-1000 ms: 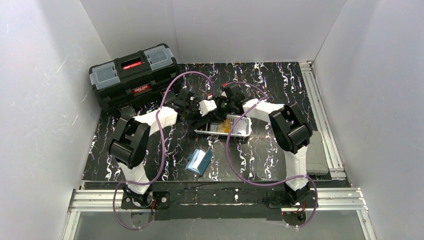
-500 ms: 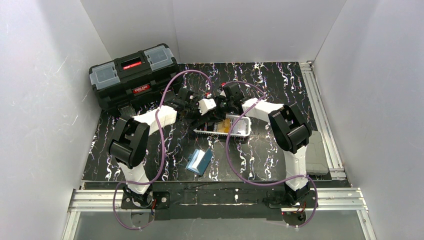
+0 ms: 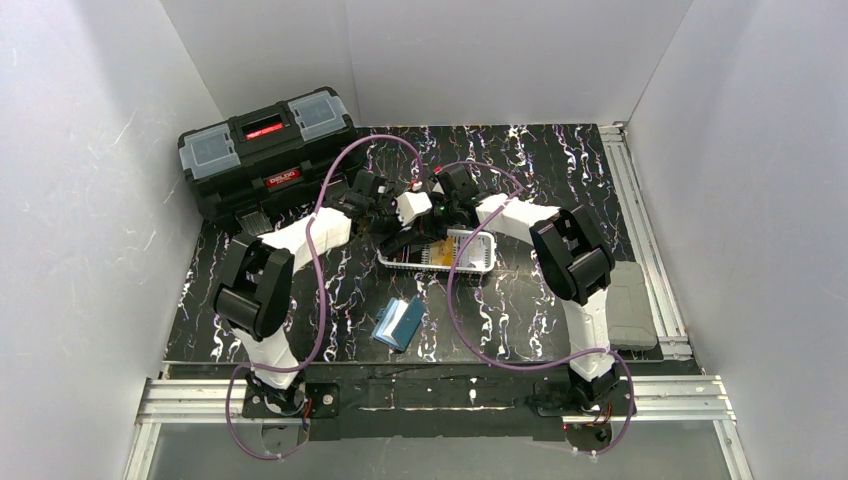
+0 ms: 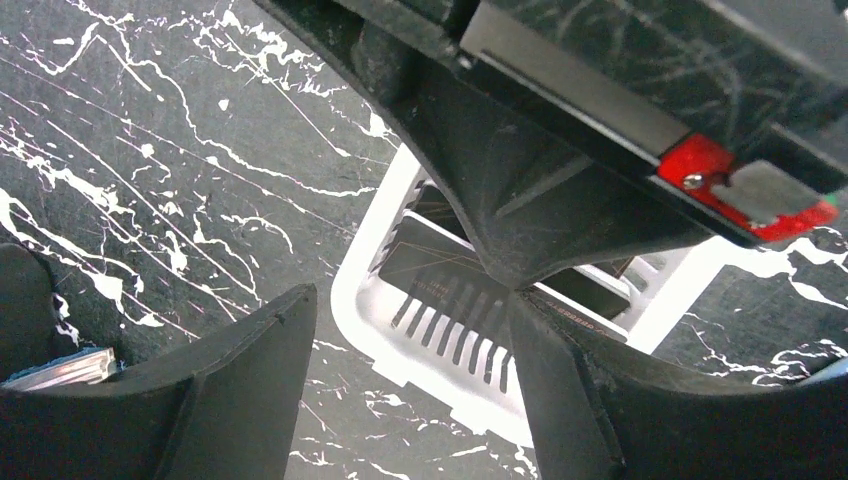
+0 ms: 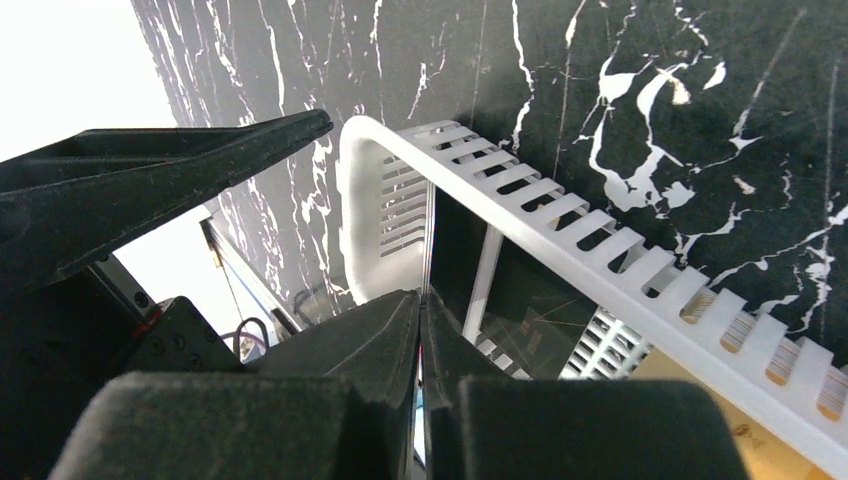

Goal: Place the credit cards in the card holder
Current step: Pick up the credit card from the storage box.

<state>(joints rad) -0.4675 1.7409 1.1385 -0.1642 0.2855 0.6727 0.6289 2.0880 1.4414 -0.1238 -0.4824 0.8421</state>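
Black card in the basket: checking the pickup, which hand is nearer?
Right. The right hand pinches the black card inside the basket; the left hand hangs open above it.

No text is readable; the toolbox (image 3: 268,150) label (image 3: 283,179) blurs.

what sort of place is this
Probably a robot test cell in a lab: plain white walls box in a black marbled table, a left arm and a right arm are bolted to a metal rail at its near edge, and a toolbox and white basket sit out as props.
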